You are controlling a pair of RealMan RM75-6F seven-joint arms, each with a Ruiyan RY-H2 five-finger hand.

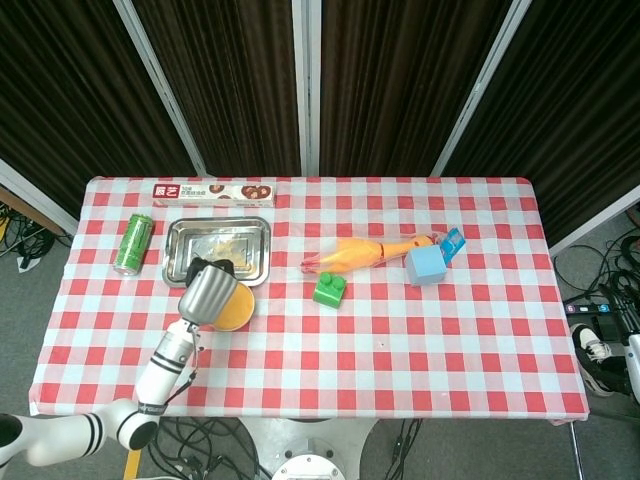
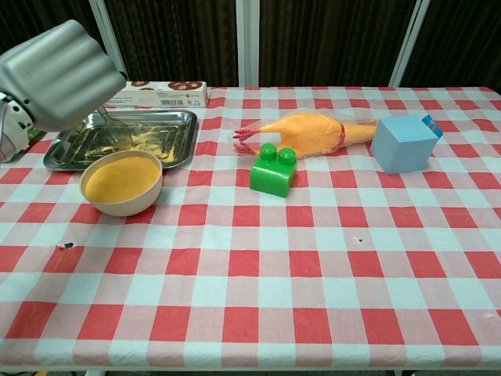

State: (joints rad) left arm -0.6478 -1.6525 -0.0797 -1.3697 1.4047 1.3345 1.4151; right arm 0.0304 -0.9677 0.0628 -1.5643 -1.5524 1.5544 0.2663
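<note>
L hand (image 2: 59, 74) hangs over far-left counter (image 2: 313, 274), above near-left edge of metal tray (image 2: 188, 117), fingers curled tight, looks to grip a thin spoon (image 2: 112, 125) w/ tip down in tray. Bowl (image 2: 121, 205) of orange powder just near of tray. Green block (image 2: 273, 168), rubber chicken (image 2: 309, 133), blue cube (image 2: 403, 142) to the right. R hand not seen
</note>
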